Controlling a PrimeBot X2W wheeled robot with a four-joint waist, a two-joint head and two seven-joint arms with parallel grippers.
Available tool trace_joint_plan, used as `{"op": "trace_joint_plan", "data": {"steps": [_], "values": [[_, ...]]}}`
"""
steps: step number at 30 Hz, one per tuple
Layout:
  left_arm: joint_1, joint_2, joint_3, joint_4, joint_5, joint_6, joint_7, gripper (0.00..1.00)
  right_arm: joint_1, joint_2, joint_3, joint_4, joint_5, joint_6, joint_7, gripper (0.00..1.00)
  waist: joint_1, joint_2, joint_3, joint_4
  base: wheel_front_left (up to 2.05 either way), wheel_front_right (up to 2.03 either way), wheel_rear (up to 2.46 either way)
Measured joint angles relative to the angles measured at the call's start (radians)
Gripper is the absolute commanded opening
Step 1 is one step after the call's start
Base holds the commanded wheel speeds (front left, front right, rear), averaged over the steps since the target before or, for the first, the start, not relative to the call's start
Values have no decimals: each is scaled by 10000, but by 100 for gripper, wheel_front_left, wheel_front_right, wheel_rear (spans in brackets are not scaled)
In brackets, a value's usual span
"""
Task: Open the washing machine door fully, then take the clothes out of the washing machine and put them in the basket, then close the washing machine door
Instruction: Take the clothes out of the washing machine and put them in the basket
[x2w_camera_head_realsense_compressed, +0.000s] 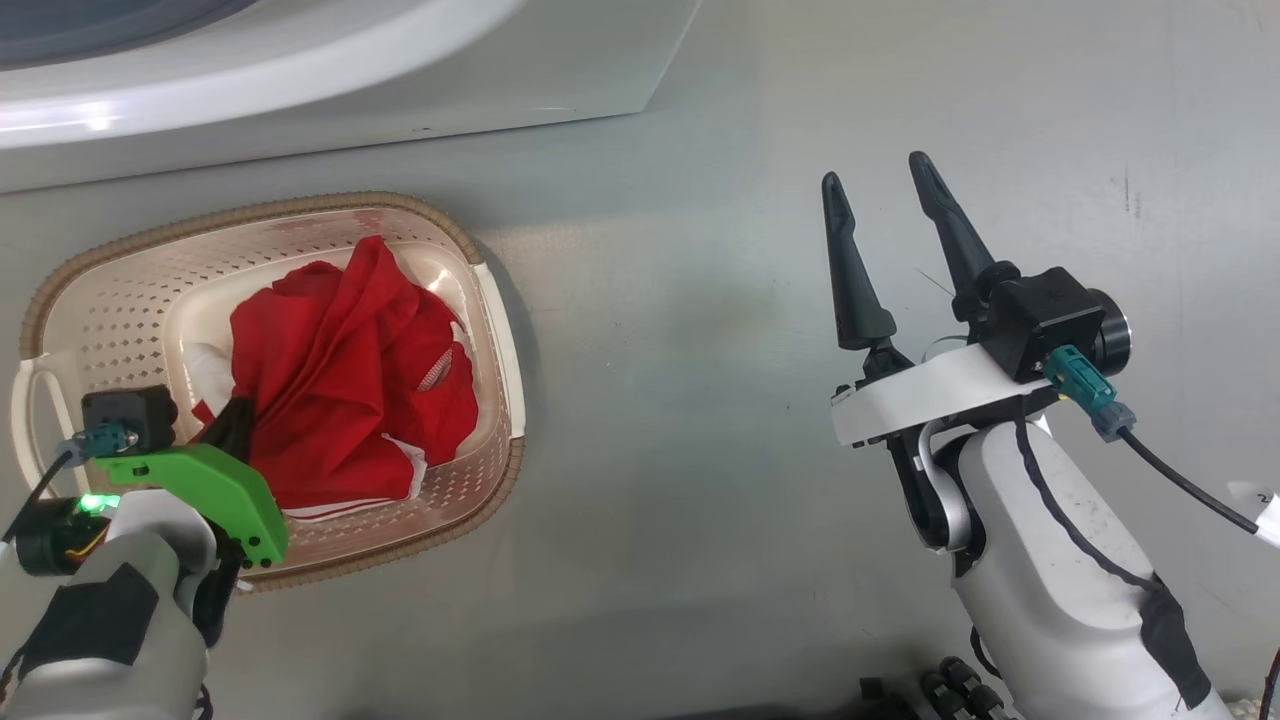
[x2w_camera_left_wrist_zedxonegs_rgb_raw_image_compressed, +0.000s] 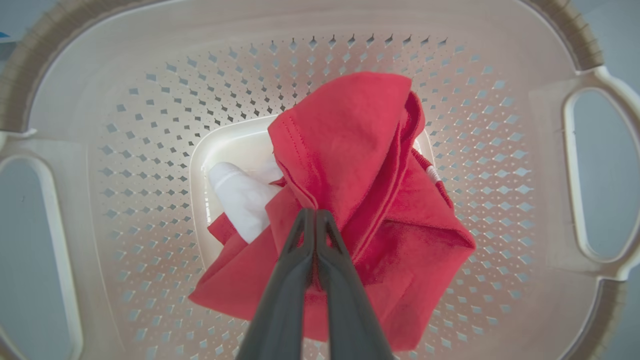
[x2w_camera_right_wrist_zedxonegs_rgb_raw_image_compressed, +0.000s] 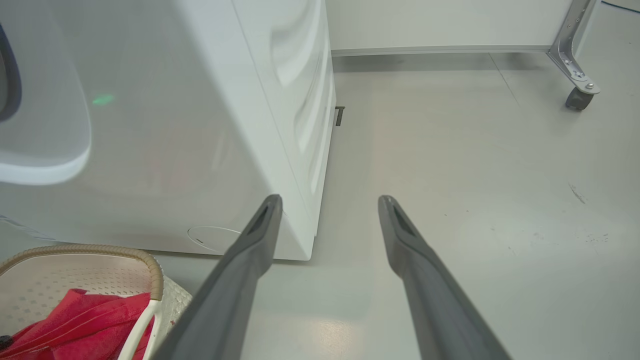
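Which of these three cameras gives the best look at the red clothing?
The left wrist view: it looks straight into the basket at the red garment, pinched by the left gripper. The head view has it smaller, partly behind that gripper; the right wrist view catches a corner.

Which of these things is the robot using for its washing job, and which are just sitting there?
For the job:
red clothes, lying in the basket
washing machine
left hand, shut on the red clothes
right hand, open and empty

Just there:
metal leg with a wheel
white cloth under the red, maybe part of it
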Motion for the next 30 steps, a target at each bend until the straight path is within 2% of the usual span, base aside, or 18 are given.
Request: {"op": "trace_joint_plan", "data": {"steps": [1,2,3,4,18,26,30], "values": [[-15,33,6,-12,0,0,-128,41,0,0,-10,2,-2,0,0,100,0,0,21,-19,0,0,0],[-88,84,13,-73,0,0,-263,70,0,-2,-81,4,-13,0,0,100,0,0,43,-43,0,0,0],[-132,96,17,-111,0,0,-339,90,0,-6,-104,6,-13,0,0,100,0,0,44,-47,0,0,0],[-174,111,17,-174,0,0,-441,100,0,-6,-115,6,-13,0,0,100,0,0,41,-49,0,0,0],[-204,113,33,-324,-171,0,-757,100,-1,-4,-205,115,-19,0,0,100,0,0,-477,44,0,0,0],[235,81,63,-1051,-163,0,-842,100,45,-4,-232,263,-84,0,0,100,0,0,-1226,179,0,0,0],[337,253,612,-2023,-31,0,-842,100,246,-4,-314,288,-86,0,0,100,0,0,-1709,246,0,0,0]]}}
